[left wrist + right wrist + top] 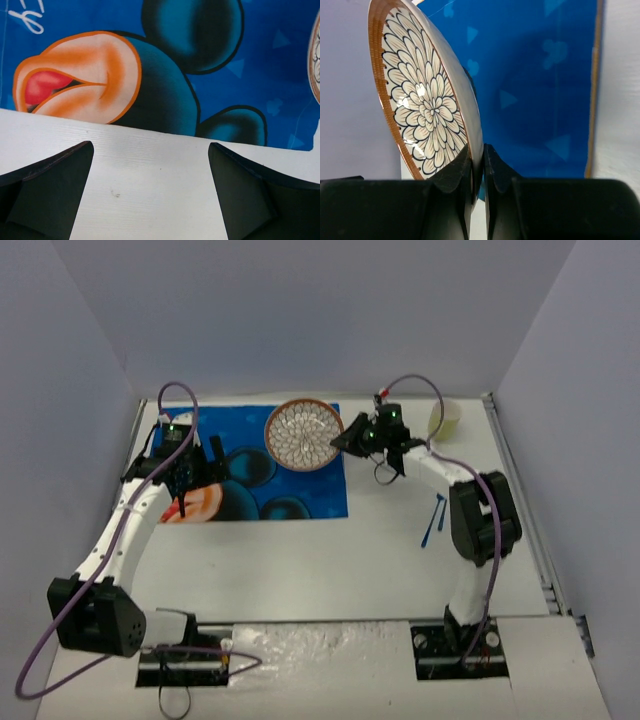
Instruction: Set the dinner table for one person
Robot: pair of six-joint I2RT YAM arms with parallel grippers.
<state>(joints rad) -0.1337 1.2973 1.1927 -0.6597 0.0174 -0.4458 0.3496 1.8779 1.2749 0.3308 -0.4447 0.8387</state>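
**Me:** White dinner table [300, 560], pale walls all round, blue placemat [250, 430] on its far left part. My right pincer [345, 438] is pinching the plate [303, 435] by its rim, jaws pressed onto the edge.

**Spotter:** Which way does the plate lie from the fingertips?

**Me:** Straight ahead of them, out over the mat's far right corner. It doesn't touch the mat. The mat's long axis runs on beyond the plate toward my left pincer [200, 455], which hangs spread wide, holding nothing, at the mat's near edge.

**Spotter:** Anything in the way?

**Me:** Nothing ahead, I'd judge. A cup [445, 420] stands behind the right pincer and a thin blue utensil [433, 520] lies beside that arm. The right arm is nearer, so the set-down falls to it.
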